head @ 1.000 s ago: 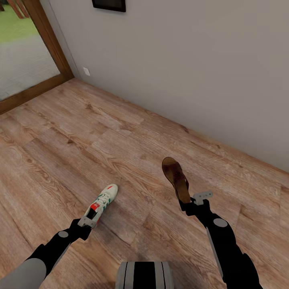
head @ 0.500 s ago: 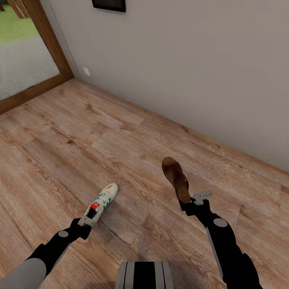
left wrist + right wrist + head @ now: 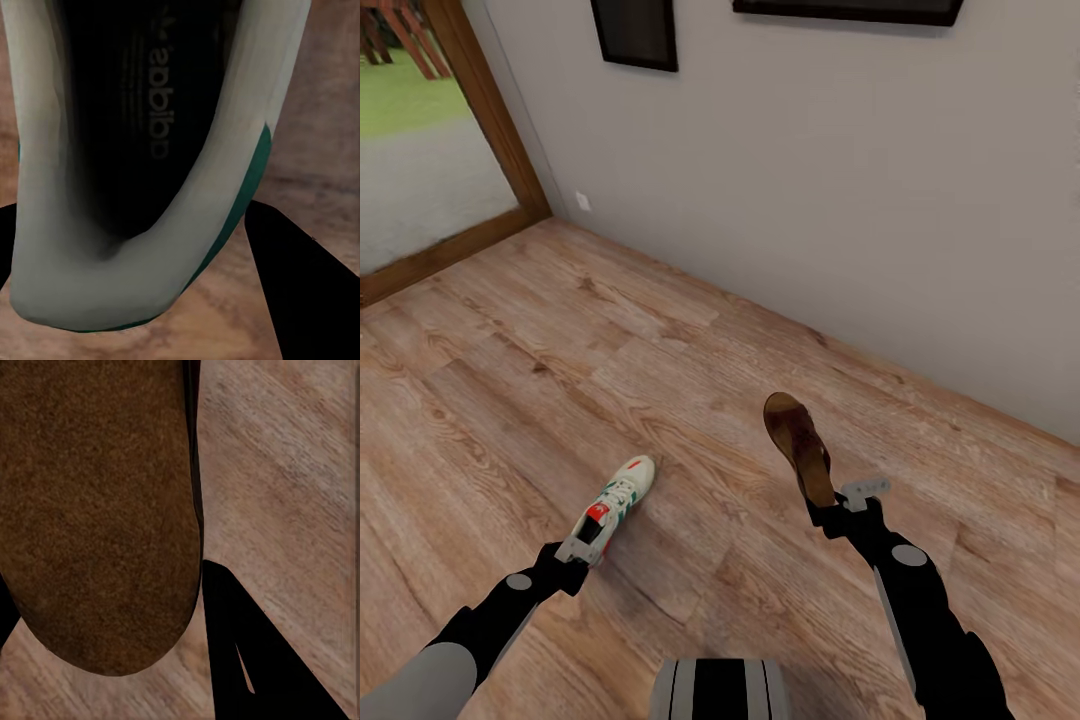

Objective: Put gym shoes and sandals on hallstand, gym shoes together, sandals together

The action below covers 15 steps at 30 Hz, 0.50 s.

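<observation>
One white gym shoe with green stripes hangs heel-first in my left gripper, which is shut on its heel, toe pointing away over the corridor floor. The left wrist view looks into the shoe's dark opening, with a black finger beside it. One brown sandal is held at its heel by my right gripper, shut on it and lifted off the floor. Its suede sole shows in the right wrist view next to a finger. The hallstand is out of view.
A grey wall runs diagonally across the back with two dark picture frames and a small socket. A wood-framed glass door stands at the far left. My base shows at the bottom edge.
The whole picture has shifted down a little, so the camera has tilted up and more wall shows. Both arms and the held shoe and sandal keep their places.
</observation>
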Available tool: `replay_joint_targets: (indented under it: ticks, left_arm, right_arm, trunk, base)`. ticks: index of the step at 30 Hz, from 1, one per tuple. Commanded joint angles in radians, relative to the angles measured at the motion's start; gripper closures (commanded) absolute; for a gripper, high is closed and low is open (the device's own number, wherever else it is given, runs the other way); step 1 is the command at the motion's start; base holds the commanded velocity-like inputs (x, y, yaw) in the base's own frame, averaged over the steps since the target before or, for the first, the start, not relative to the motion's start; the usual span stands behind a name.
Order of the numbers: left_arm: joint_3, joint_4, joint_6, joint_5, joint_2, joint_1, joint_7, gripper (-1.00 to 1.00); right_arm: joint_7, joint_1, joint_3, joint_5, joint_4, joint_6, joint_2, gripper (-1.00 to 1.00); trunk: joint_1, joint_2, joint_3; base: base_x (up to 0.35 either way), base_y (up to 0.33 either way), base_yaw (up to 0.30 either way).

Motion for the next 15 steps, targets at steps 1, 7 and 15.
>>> replay_joint_targets:
  ticks: [1,7,15]
  left_arm:
    - [-0.003,-0.001,-0.002,-0.009,0.001,0.0,-0.002,1.0]
    - [-0.002,-0.001,-0.001,-0.008,-0.001,0.0,-0.001,1.0]
    - [0.008,0.012,-0.001,0.02,-0.008,0.001,0.001,1.0]
  right_arm:
    - [0.007,0.0,-0.003,0.008,-0.001,0.005,0.001,1.0]
    - [0.007,0.0,-0.003,0.008,-0.003,0.004,0.001,1.0]
    - [0.004,0.0,-0.006,0.007,-0.013,0.006,0.0,1.0]
  trunk:
    - [-0.001,0.0,0.003]
    - [-0.003,0.001,0.027]
    - [-0.007,0.003,0.058]
  base:
    - [0.0,0.0,0.0]
    - [0.0,0.0,0.0]
    - [0.0,0.0,0.0]
